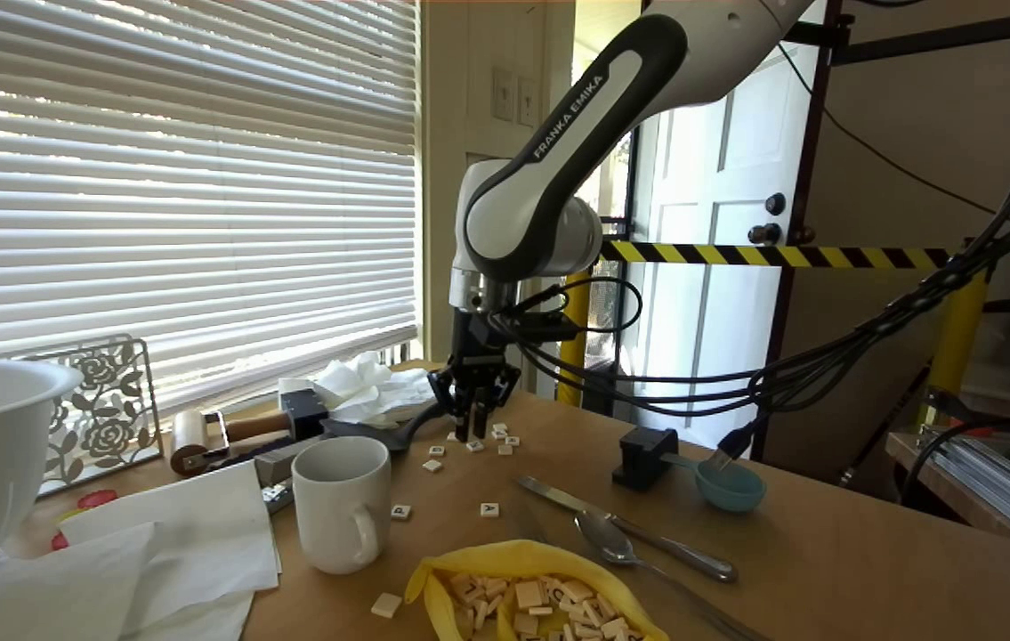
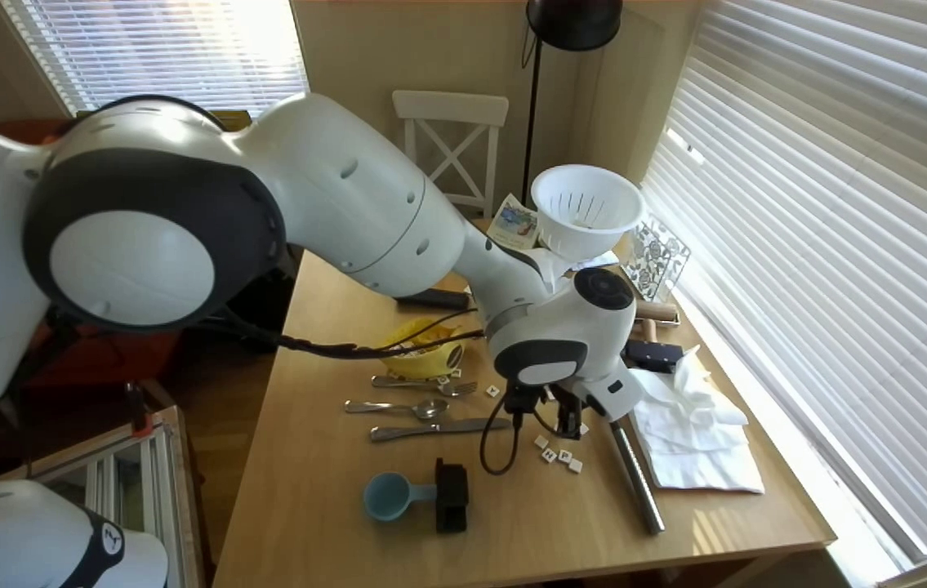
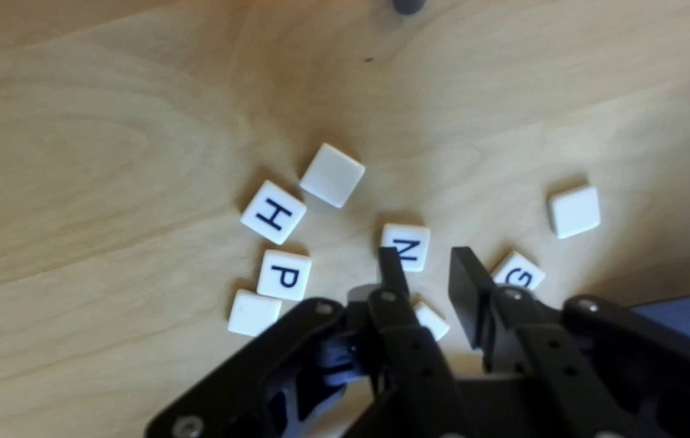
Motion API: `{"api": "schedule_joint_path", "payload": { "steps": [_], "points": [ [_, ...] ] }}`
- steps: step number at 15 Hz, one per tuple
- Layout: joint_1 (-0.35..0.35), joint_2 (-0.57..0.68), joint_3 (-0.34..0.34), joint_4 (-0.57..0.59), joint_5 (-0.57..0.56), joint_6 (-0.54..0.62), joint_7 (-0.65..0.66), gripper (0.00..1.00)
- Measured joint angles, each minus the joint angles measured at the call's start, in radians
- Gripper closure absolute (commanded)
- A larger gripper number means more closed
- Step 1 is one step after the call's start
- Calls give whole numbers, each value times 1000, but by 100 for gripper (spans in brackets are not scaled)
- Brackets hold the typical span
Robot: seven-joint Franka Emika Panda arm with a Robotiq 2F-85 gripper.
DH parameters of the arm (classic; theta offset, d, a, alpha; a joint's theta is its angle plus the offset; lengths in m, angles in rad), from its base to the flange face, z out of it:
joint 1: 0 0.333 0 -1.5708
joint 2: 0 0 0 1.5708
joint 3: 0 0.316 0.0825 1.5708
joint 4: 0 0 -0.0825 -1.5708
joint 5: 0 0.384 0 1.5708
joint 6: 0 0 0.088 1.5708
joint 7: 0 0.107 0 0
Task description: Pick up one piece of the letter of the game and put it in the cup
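Observation:
My gripper (image 3: 425,252) is open and empty in the wrist view. Its left fingertip overlaps the white N tile (image 3: 408,240); the G tile (image 3: 519,271) is partly behind the right finger. A blank-side tile (image 3: 431,320) shows between the fingers. An H tile (image 3: 273,212), a P tile (image 3: 284,275) and other white tiles lie to the left. In an exterior view the gripper (image 1: 470,427) points down over the loose tiles, apparently slightly above the table. The white mug (image 1: 340,503) stands upright nearer that camera; it is hidden in the view from above.
A yellow bag (image 1: 527,554) full of tiles lies near the mug. A knife (image 1: 682,554), a spoon (image 1: 616,545), a blue scoop (image 1: 730,488) and a black block (image 1: 644,458) are on the table. A white bowl (image 2: 586,208), paper (image 2: 712,457) and a hand roller (image 2: 652,356) lie on the window side.

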Motion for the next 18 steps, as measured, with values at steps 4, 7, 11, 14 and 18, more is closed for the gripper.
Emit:
{"api": "schedule_joint_path", "payload": {
  "steps": [4, 7, 11, 14, 18],
  "points": [
    [1, 0, 0, -6, -1, 0, 3, 71],
    [2, 0, -1, -11, -2, 0, 6, 67],
    [2, 1, -2, -18, -3, 0, 7, 63],
    [2, 1, -2, -19, -4, 0, 7, 65],
    [4, 1, -2, -19, -4, 0, 7, 68]
  ]
}}
